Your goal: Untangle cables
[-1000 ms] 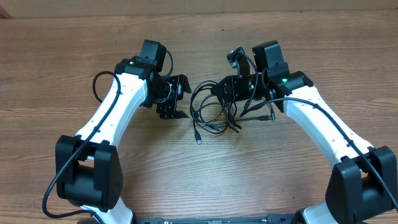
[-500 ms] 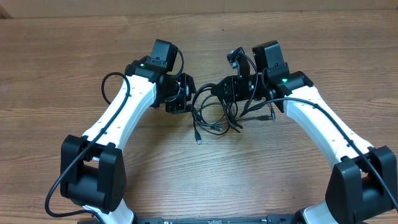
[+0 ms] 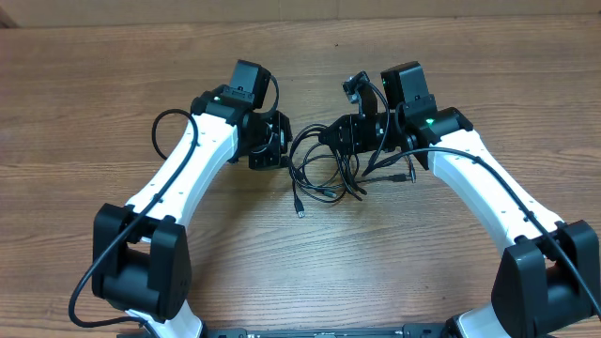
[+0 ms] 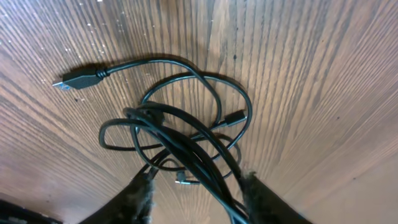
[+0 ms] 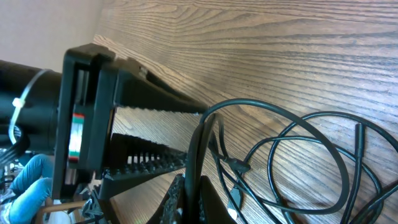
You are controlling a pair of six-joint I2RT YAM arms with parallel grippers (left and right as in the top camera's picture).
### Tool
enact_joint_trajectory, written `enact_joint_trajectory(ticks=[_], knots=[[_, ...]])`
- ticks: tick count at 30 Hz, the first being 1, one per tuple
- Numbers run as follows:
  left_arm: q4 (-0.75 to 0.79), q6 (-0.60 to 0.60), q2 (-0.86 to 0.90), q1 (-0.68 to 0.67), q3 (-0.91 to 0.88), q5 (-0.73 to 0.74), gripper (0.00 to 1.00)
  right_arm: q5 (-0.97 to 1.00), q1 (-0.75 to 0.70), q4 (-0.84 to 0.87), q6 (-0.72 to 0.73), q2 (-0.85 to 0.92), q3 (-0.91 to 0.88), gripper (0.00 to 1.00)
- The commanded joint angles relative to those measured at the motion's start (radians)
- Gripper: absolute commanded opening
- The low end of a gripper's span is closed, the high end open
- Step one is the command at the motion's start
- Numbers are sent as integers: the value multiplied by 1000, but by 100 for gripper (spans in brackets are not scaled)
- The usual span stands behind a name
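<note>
The wooden table (image 3: 94,94) fills every view, its grain running across beneath me. Near its middle, between my two wrists, lie the cables (image 3: 324,171): thin black cords looped into one loose knot of overlapping rings. From overhead the knot is wider than it is deep. Its long axis runs from my left gripper (image 3: 280,143) across to my right gripper (image 3: 329,136). One tail trails on toward my right arm and another points back toward my base.

My left fingers (image 4: 142,198) stand spread, and a few strands run between them and out of the bottom of the left wrist view. I cannot make out either pad pressing a cord. My right fingers are pressed together on a bundle of strands, which rises from them as a tall, narrow loop in the right wrist view.

From the left wrist, a USB plug (image 4: 78,78) with a silver tip lies flat, clear of the knot and pointing away from it. A small plug (image 4: 235,117) sits among the rings.

The crossings are too dense for me to tell which cord passes over which. From overhead my right fingertips are mostly hidden among the loops, and the right wrist view cuts the rings off at its edge.
</note>
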Motion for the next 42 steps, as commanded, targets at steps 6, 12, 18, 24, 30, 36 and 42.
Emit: enact_joint_trajectory(ticks=[6, 12, 18, 24, 30, 36, 42], knots=[[-6, 21, 82, -18, 3, -4, 4, 0, -4, -9, 0, -15, 19, 4], [-5, 141, 69, 16, 4, 26, 4, 4, -4, -9, -3, -15, 19, 4], [-2, 304, 63, 97, 4, 249, 4, 93, -4, -13, -5, -15, 19, 4], [159, 560, 63, 148, 4, 353, 18, 40, -3, -20, -75, -15, 19, 4], [469, 945, 63, 156, 4, 480, 60, -311, -3, -122, -470, -15, 19, 4], [482, 1012, 63, 155, 4, 484, 67, -402, -4, -183, -589, -15, 19, 4], [456, 1353, 63, 146, 4, 490, 82, -418, -4, -179, -587, -15, 19, 4]])
